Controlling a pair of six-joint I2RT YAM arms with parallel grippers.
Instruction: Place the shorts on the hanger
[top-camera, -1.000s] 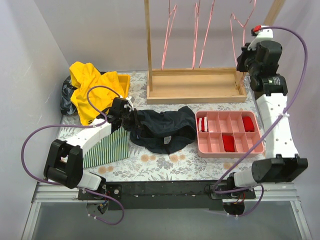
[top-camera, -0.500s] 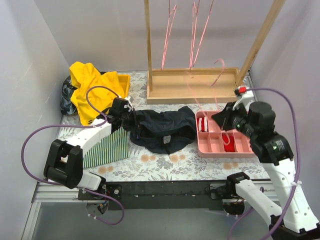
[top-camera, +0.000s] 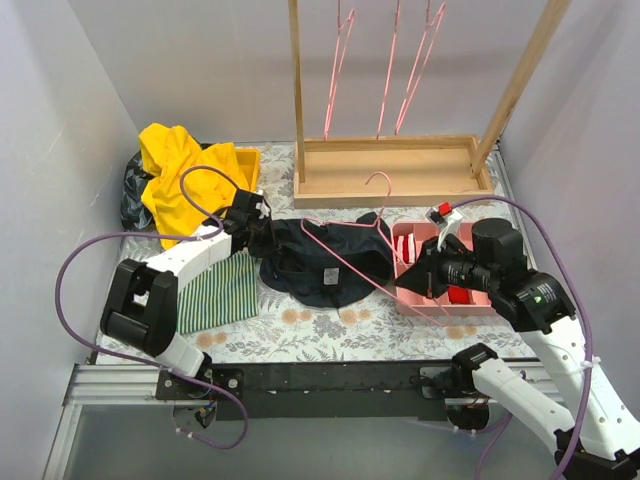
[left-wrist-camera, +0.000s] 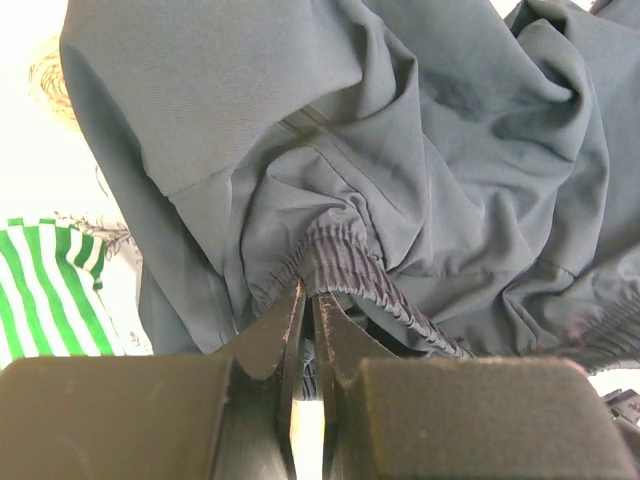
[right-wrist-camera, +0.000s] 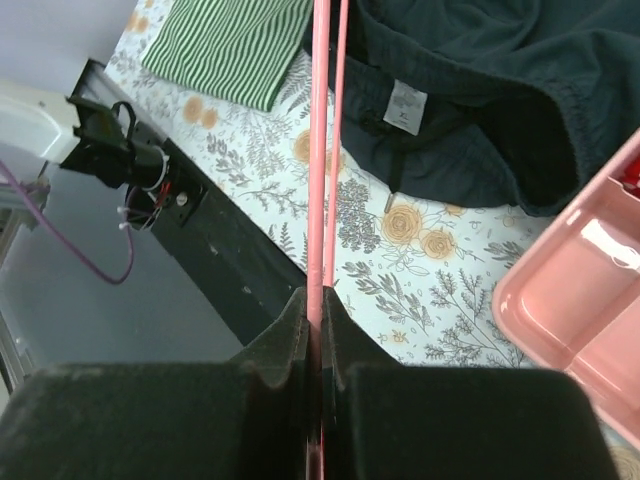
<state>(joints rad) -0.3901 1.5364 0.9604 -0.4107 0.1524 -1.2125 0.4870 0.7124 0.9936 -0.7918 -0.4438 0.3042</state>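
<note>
The dark navy shorts (top-camera: 325, 262) lie crumpled mid-table, pale label (right-wrist-camera: 405, 107) facing up. My left gripper (top-camera: 262, 237) is at their left edge, shut on the gathered waistband (left-wrist-camera: 340, 255), with its fingertips (left-wrist-camera: 308, 295) pinching the fabric. My right gripper (top-camera: 420, 280) is shut on one end of a thin pink wire hanger (right-wrist-camera: 318, 150). It holds the hanger low and slanted over the shorts, with the hook (top-camera: 378, 175) pointing toward the rack. In the right wrist view the wire runs straight out from between the closed jaws (right-wrist-camera: 320, 300).
A wooden rack frame (top-camera: 395, 180) stands at the back with three pink hangers (top-camera: 385, 70) hanging on it. A pink compartment tray (top-camera: 500, 302) sits under my right arm. A green-striped cloth (top-camera: 215, 292) lies front left. A yellow garment (top-camera: 185, 175) lies back left.
My right arm swung down from the rack with the hanger to low over the shorts. My left gripper kept hold of the waistband, shifting only slightly.
</note>
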